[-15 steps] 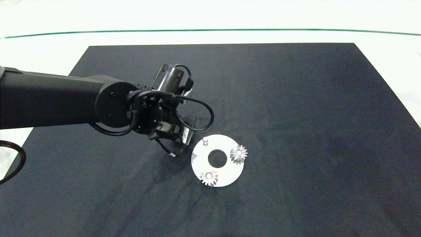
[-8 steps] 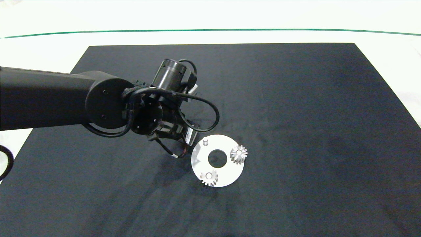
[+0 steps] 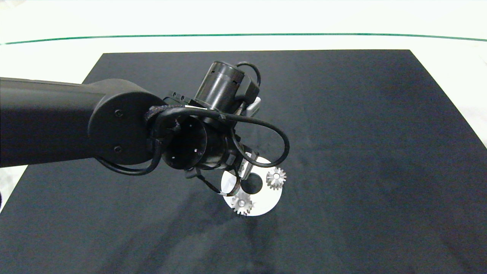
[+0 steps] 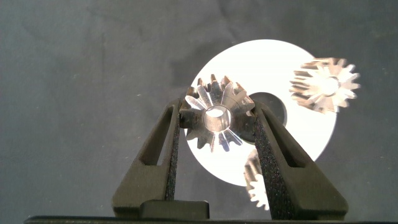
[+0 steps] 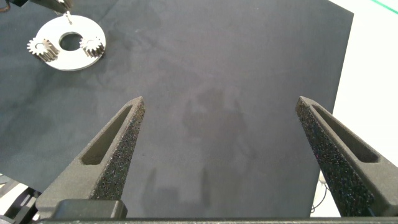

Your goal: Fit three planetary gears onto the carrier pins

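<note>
The left arm (image 3: 49, 121) is a thick black tube ending in a round joint cap (image 3: 121, 133) with small screws, and black cables (image 3: 266, 129) loop around the wrist beside a dark cylindrical part (image 3: 222, 85). The fingers (image 4: 283, 162) of the left gripper (image 4: 219, 118) are dark grey, triangular and hollowed, with rough black foam pads inside. The right gripper (image 5: 221, 109) has the same grey fingers (image 5: 112, 149) with grainy black pads.

Your worktop (image 3: 57, 57) is white, with a thin green line (image 3: 243, 35) running across its far side. A dark mat (image 3: 361, 152) lies flat on it and covers most of the surface. On the mat you have one white ring-shaped disc (image 3: 266, 199), lying flat near the mat's middle. In the right wrist view the disc (image 5: 68, 56) sits far off on the mat (image 5: 217, 112).
</note>
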